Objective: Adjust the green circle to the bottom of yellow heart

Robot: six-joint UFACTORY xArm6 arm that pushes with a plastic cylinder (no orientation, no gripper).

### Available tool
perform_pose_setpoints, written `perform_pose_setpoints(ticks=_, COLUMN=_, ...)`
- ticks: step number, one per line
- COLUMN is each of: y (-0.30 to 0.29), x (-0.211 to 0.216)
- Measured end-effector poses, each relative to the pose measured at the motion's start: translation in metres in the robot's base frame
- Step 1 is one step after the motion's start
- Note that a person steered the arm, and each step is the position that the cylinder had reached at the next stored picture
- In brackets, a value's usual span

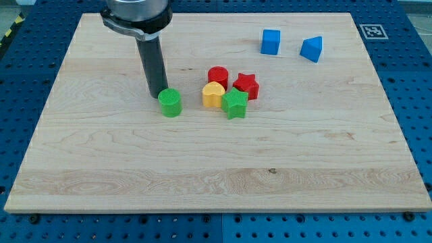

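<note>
Camera view: my tip [160,95], a bare rod with no pincer to open or close, touches green circle [171,102] at its upper-left, yellow heart [213,95] lying farther right on counter [101,169], so likely push runs right and downward.

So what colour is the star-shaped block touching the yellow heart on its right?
Green: the green star sits against the yellow heart, clearest in the camera view.

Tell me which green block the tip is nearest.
The green circle, alone left of the cluster; my tip sits just above-left of it. The green star is beside the yellow heart.
</note>
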State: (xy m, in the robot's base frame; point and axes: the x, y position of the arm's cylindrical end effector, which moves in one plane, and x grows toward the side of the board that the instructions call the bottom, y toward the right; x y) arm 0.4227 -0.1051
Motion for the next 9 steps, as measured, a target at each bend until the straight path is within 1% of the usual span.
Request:
perform_pose_setpoints(ticks=2, y=-0.023, x=0.005)
perform_pose_setpoints(ticks=3, y=-0.013, x=0.039)
perform_pose_setpoints(ticks=4, y=-0.012, x=0.040)
perform_pose_setpoints(ticks=6, y=0.003, x=0.072)
perform_pose_setpoints(ticks=7, y=0.003, x=0.072)
perform_pose_setpoints(ticks=8, y=-0.016, x=0.051)
perform_pose_setpoints(ticks=9, y=0.004, x=0.019)
